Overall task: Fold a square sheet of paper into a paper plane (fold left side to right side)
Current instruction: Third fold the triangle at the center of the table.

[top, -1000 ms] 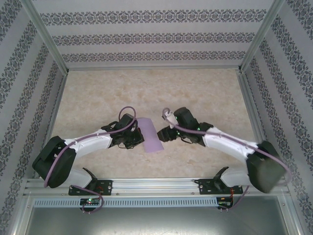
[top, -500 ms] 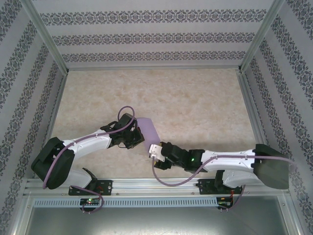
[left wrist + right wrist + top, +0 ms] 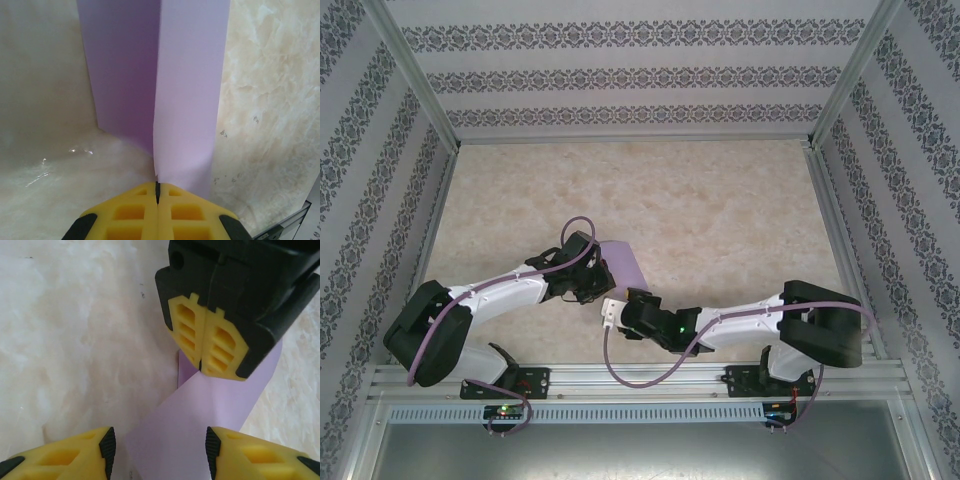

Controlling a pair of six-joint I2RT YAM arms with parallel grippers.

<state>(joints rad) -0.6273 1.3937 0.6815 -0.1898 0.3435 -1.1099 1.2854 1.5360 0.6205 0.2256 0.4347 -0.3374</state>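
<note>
Bright, even, diffuse light falls from above. In the top view, shadows on the table are soft and faint, and the frame posts lean outward from wide-angle distortion. In the left wrist view, the sheet of paper has a pale, lit right panel and a darker, shaded left one. Small glare flecks sit on the dim left tabletop. The left gripper looks soft, and the right gripper blurs at the near edge.
</note>
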